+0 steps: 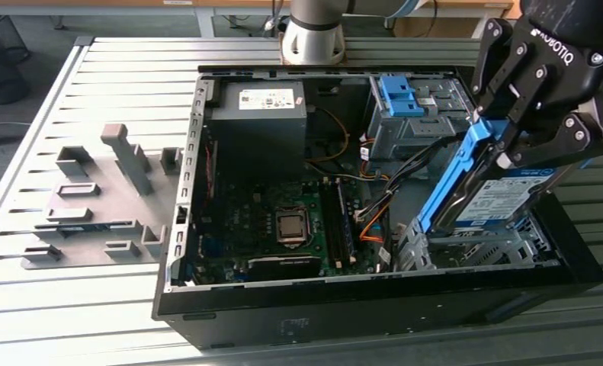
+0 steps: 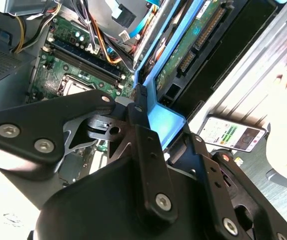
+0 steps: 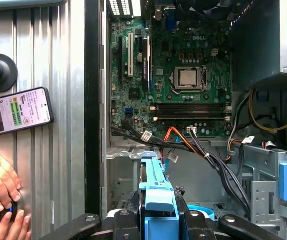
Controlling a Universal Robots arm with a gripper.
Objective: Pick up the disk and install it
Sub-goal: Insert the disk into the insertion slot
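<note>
Toward the exterior view's left, a grey fixture (image 1: 97, 206) lies on the slatted surface (image 1: 36, 305), well apart from the work. In the middle of the frame the open computer case (image 1: 383, 309) is seen, with the motherboard (image 1: 271, 221) exposed and a grey power supply (image 1: 255, 126) above it. A bare blue bracket (image 1: 401, 97) sits in the upper cage, right of centre.

At the right of the frame the disk (image 1: 495, 200) is carried off the surface. The gripper (image 1: 530, 145) is clamped on its blue rail, and in the first wrist view that rail (image 3: 156, 200) is seen pinched between the fingers (image 3: 123, 220).

The pick-up is judged done and the installing only partly so. The disk's lower end is dipped into the metal drive cage (image 1: 464, 255) at the case's lower right, but it is not yet seated.

The long axis is steeply tilted, running from lower left to upper right in the exterior view, with the labelled face turned toward the frame's lower right. In the second wrist view the circuit-board side (image 2: 183, 47) is shown, and the connector end appears pointed up toward the gripper, out of the case.
</note>
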